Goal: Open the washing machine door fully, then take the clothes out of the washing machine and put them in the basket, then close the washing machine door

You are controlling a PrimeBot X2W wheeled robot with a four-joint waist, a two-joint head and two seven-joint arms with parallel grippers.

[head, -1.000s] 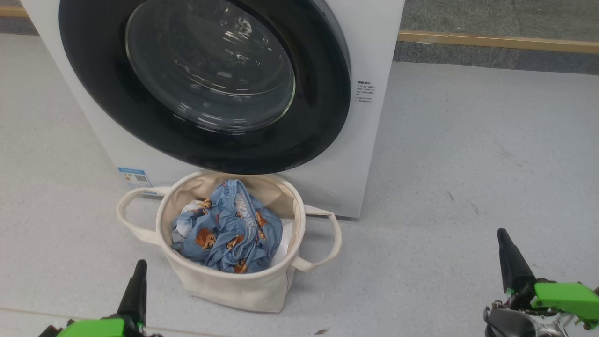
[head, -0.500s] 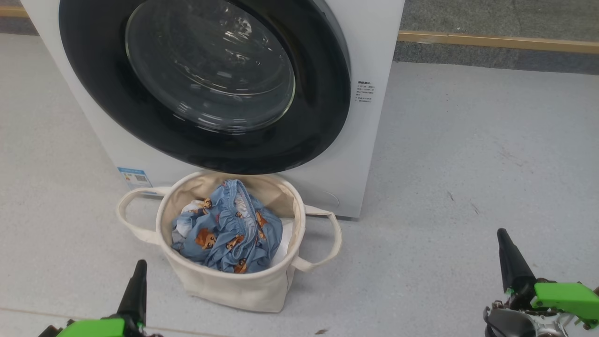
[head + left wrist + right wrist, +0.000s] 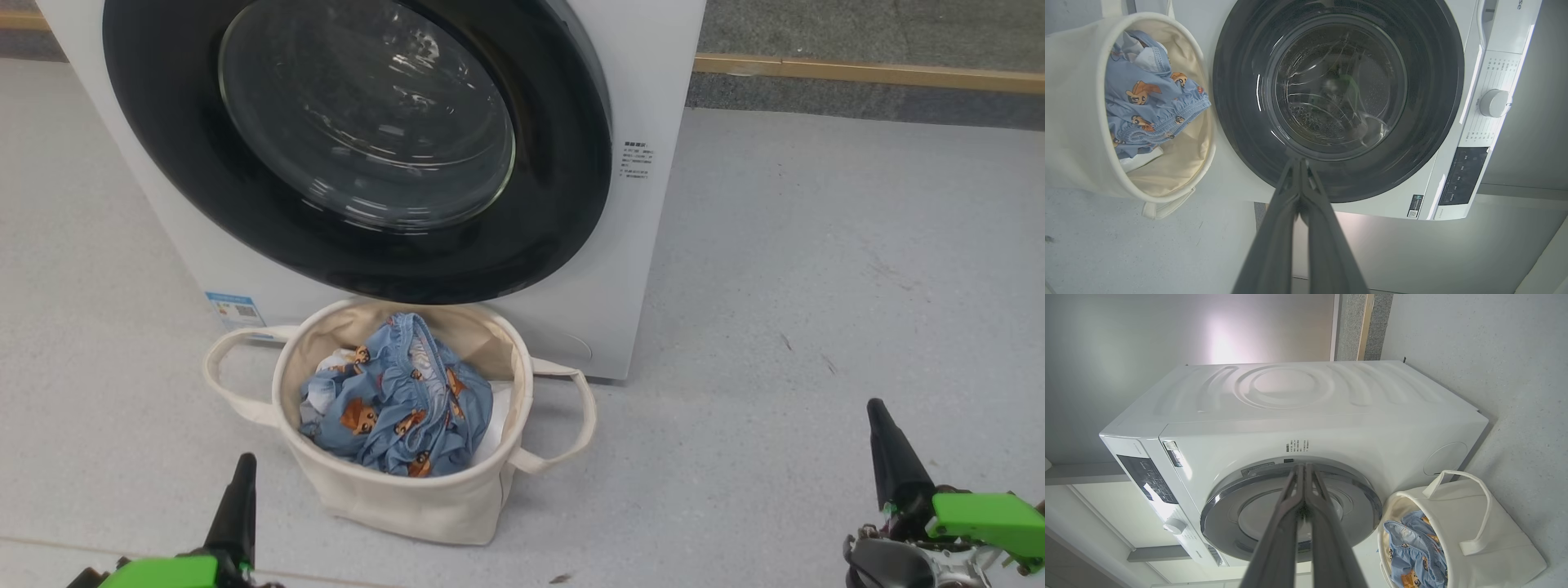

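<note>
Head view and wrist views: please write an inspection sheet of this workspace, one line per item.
Surface: pale grey floor, faint scuffs.
Job's things: washing machine door looks shut on the washing machine; clothes lie in the basket in front of it.
Clutter: dark speck on the floor; white cloth under the clothes.
Hands: left hand and right hand shut, empty, touching nothing.
Cables: dark loop at the right wrist, perhaps a cable.
Surroundings: wooden strip within a dark grey band.
</note>
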